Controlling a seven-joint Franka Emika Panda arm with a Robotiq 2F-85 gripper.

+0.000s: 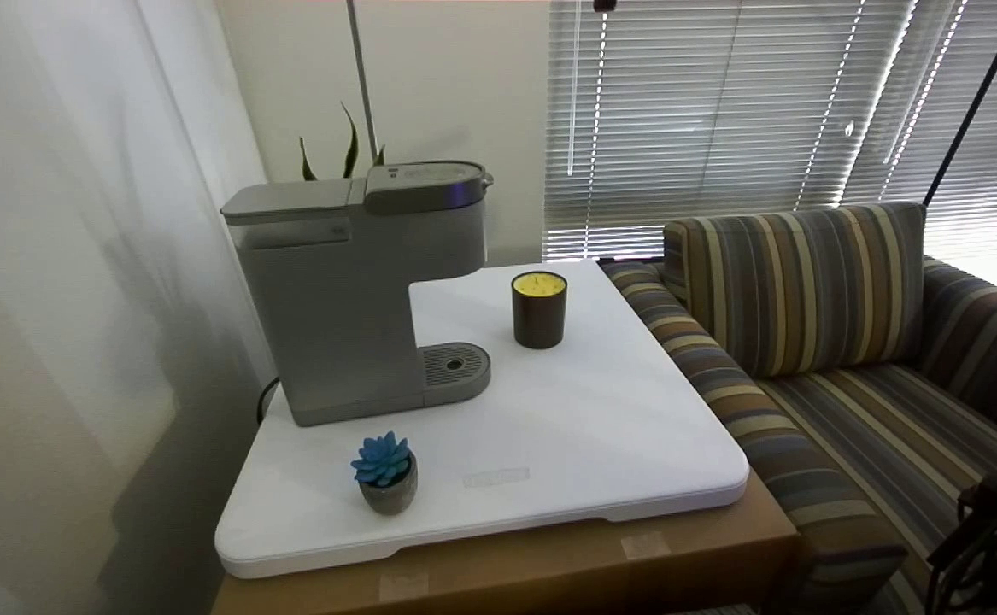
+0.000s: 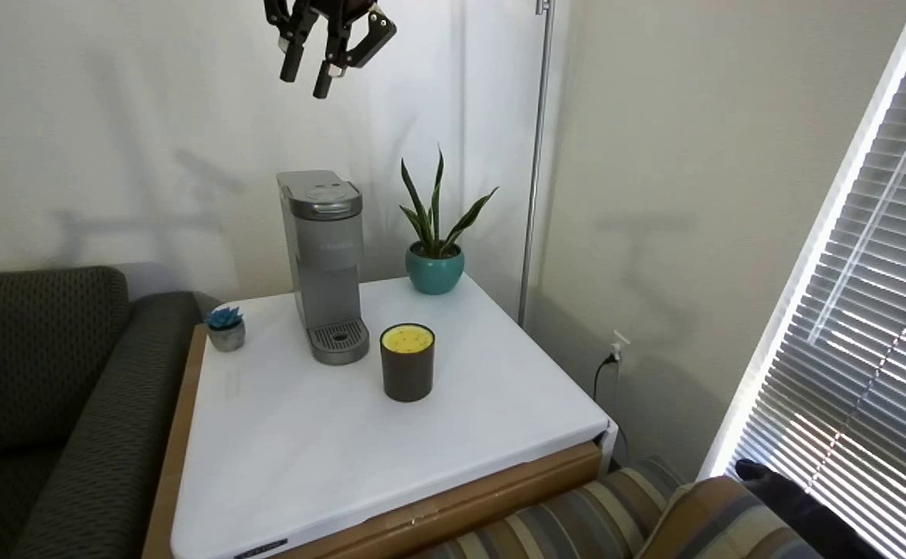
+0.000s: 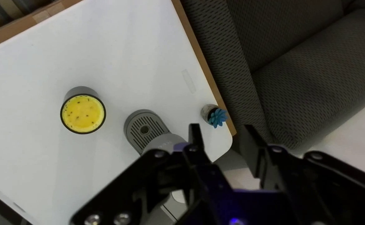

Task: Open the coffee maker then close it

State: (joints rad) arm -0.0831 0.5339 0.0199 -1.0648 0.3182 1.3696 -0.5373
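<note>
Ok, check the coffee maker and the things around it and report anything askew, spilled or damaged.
Nothing stands out. The coffee maker stands upright with its lid down, and the dark cup, blue succulent and teal-potted plant all stand upright too. I see no spill or damage in any view.

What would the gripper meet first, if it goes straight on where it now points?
Probably the blue succulent, seen past the open gripper in the wrist view, or the white tabletop beside it. Depth is unclear; clipping the coffee maker is possible.
</note>
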